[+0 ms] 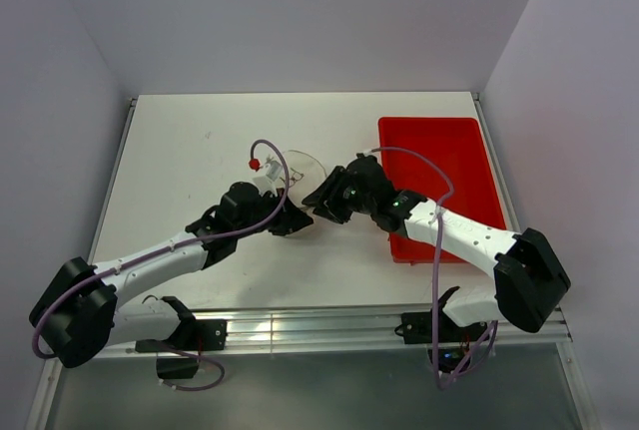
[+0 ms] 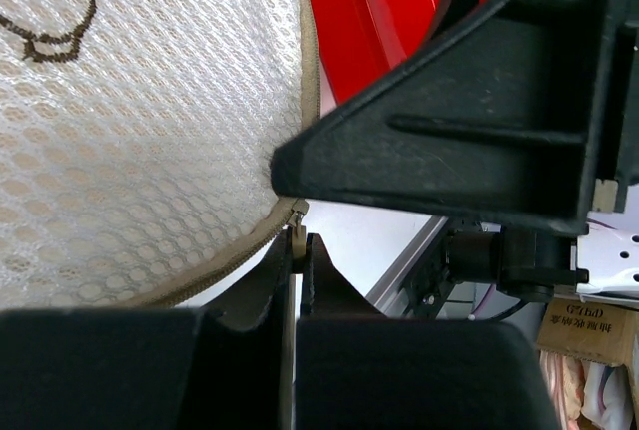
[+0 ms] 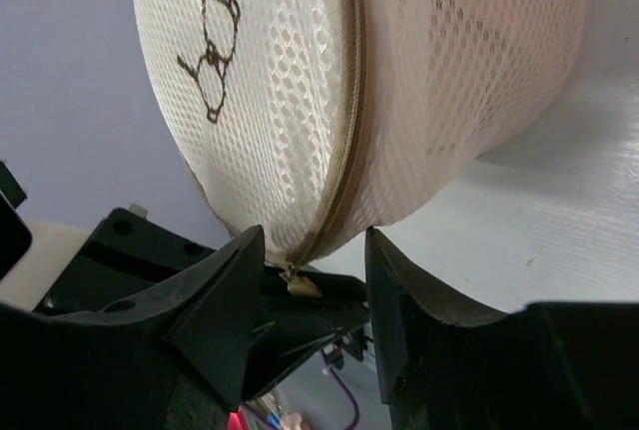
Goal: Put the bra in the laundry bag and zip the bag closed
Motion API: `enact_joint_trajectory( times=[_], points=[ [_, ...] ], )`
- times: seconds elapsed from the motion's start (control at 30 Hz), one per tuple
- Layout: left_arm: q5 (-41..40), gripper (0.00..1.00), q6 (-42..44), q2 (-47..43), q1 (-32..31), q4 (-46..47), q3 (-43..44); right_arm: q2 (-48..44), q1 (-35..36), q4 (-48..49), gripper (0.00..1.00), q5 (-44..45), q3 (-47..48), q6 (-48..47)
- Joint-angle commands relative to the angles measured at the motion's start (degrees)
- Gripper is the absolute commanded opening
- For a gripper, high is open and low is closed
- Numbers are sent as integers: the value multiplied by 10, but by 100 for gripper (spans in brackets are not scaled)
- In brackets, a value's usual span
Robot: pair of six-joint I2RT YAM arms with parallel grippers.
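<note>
The laundry bag [image 1: 301, 173], an off-white mesh drum with a dark bra outline, stands on its base between both grippers. In the right wrist view the bag [image 3: 300, 81] fills the top, and a peach tint of the bra [image 3: 484, 6] shows through the mesh. My left gripper [image 1: 293, 220] is shut on the beige zip pull [image 2: 298, 238] at the bag's top rim [image 2: 150, 131]. My right gripper [image 1: 319, 197] is open, its jaws [image 3: 315, 240] standing either side of the bag's top rim near the zip pull [image 3: 303, 285].
A red rectangular tray [image 1: 439, 166] lies right of the bag on the white table [image 1: 190, 141]; it also shows in the left wrist view [image 2: 374, 1]. The right gripper's black body [image 2: 479, 121] crowds close over the left gripper. Walls close in the table's back and sides.
</note>
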Motion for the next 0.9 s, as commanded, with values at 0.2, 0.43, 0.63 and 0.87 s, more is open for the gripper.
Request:
enact_joint_trajectory(
  times=[0.2, 0.43, 0.63, 0.87],
  points=[
    [-10, 0, -8, -23, -8, 10, -9, 8, 4, 43, 9, 44, -13, 28],
    [-78, 0, -9, -69, -1, -68, -35, 5, -1, 7, 1, 62, 4, -19],
    [-53, 0, 5, -122, 86, -116, -57, 9, -31, -34, 2, 49, 37, -92],
    [-60, 0, 26, -161, 165, -187, -42, 86, -66, -100, 5, 10, 183, -219]
  ],
)
